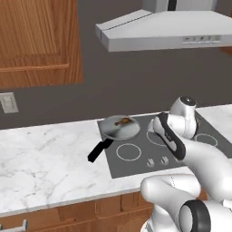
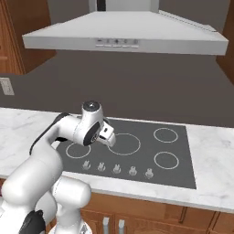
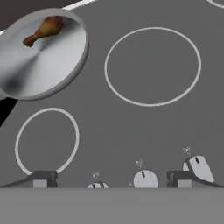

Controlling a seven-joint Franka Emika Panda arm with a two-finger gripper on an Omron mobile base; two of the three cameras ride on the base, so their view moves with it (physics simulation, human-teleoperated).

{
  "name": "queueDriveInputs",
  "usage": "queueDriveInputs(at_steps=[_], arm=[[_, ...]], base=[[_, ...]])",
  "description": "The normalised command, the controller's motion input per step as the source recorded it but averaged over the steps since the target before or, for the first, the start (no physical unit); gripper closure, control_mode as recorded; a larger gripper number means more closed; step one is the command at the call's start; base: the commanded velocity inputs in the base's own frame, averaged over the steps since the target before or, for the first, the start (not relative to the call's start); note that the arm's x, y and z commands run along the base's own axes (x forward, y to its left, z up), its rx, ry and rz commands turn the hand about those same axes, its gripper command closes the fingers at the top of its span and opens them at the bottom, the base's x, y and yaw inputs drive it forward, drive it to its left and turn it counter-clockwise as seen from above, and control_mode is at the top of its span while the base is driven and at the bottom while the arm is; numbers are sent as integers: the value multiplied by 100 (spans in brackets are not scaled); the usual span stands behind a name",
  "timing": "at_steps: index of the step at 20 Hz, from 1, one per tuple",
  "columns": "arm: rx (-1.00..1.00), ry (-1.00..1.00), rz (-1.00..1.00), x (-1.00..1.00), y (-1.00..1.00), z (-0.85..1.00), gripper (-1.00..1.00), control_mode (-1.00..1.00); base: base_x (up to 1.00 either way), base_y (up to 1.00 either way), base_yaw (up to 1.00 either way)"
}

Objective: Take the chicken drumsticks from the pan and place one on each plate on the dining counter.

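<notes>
Round shallow grey metal frying pan (image 1: 120, 128) sits on the rear left corner of the flat black glass cooktop (image 1: 149, 156), its straight black handle (image 1: 99, 150) angled out over the white grey-veined marble counter (image 1: 45, 167) toward the front left; 1 small golden-brown club-shaped chicken drumstick (image 1: 121, 121) lies inside the pan, near its far rim; in the hand view the same drumstick (image 3: 43, 30) lies toward the upper part of the pan (image 3: 41, 61), thick end to the upper right, thin end to the lower left, and the pan's surface beside it is bare metal. White arm's two-finger gripper (image 3: 111, 179) hangs above the cooktop, well apart from the pan and touching nothing; the 2 dark fingertips (image 3: 41, 178) stand wide apart with only cooktop between them, so the jaws are spread and hold nothing. Below the hand, 3 small round pale control knobs (image 3: 145, 178) of the cooktop's front row show, with white burner rings (image 3: 152, 66) farther back; in the right base view the wrist is over the left half of the cooktop (image 2: 178, 176), between the front left ring (image 2: 78, 150) and the large centre ring. Pale grey range hood (image 2: 125, 34) hangs over the cooktop against a dark grey wall; brown wooden wall cabinet (image 1: 38, 41) at upper left in the left base view; white wall switch plate (image 1: 8, 103) below it.
</notes>
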Motion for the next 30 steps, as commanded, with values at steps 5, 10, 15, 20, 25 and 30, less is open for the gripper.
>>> queueDriveInputs(at_steps=[5, 10, 15, 20, 25, 30], arm=[[0, 0, 0, 0, 0, 0, -100, 100], [0, 0, 0, 0, 0, 0, -100, 100], [0, 0, 0, 0, 0, 0, -100, 100], [0, 0, 0, 0, 0, 0, -100, 100], [0, 0, 0, 67, 13, -9, -100, -100], [-1, 0, -3, 100, 31, -7, -100, -100]], base=[[60, -3, 21], [3, 0, 0], [0, 0, 0], [6, 0, 0], [0, 0, 0], [0, 0, 0]])
